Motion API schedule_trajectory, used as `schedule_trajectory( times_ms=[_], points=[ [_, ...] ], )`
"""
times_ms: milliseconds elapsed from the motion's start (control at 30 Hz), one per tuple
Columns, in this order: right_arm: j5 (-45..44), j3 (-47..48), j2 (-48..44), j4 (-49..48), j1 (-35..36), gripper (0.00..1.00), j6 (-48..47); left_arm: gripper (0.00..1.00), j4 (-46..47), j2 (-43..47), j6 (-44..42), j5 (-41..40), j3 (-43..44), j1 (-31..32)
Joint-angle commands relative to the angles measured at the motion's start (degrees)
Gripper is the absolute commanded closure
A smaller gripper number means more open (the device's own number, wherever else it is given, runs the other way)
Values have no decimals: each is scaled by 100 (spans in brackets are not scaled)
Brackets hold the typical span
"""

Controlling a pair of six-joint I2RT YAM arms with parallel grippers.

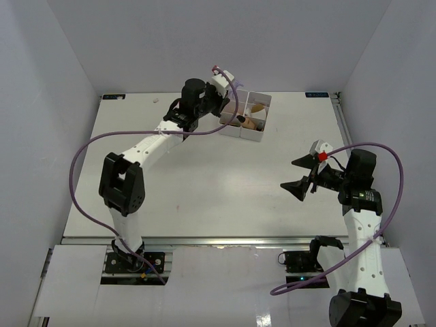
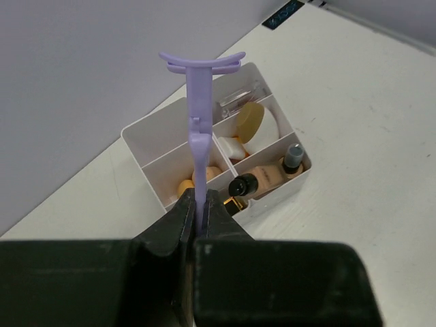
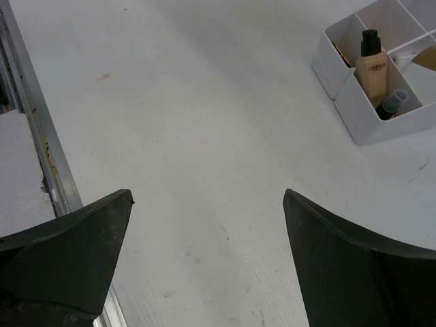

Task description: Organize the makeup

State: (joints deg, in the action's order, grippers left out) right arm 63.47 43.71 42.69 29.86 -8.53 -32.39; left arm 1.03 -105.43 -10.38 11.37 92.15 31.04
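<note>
White table (image 1: 204,191), pale walls (image 1: 204,41); makeup (image 1: 251,124) in box (image 1: 251,135) near far edge

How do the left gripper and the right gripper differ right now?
The left gripper is shut on a lilac plastic tool; the right gripper is open and empty. The left gripper is at the white box; the right gripper is over bare table, away from it. Both are black.

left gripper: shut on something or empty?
Shut on the purple tool: the left gripper fingers pinch its stem in the wrist view, white box beyond.
</note>
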Motion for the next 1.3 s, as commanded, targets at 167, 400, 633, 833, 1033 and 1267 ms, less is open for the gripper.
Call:
schedule_trajectory(
  times_ms=[167,400,633,833,1033,1267],
  points=[
    [638,-326,-108,-95,-414,2,-522,100,-308,-1427,-1093,1809,1775,-539],
    [788,-432,-138,-86,-665,2,-558,97,-155,-2197,-1374,1948,2345,-673],
    [855,-466,-138,-80,-830,2,-558,94,253,-2666,-1441,2139,2608,-707],
    [962,-491,-156,-81,-945,2,-540,91,398,-2879,-1481,2122,2691,-714],
    [993,-504,-138,-78,-993,2,-540,84,614,-3020,-1537,1900,2685,-705],
    [1014,-508,-90,-86,-993,2,-540,80,991,-3151,-1418,1680,2703,-722]
  ],
)
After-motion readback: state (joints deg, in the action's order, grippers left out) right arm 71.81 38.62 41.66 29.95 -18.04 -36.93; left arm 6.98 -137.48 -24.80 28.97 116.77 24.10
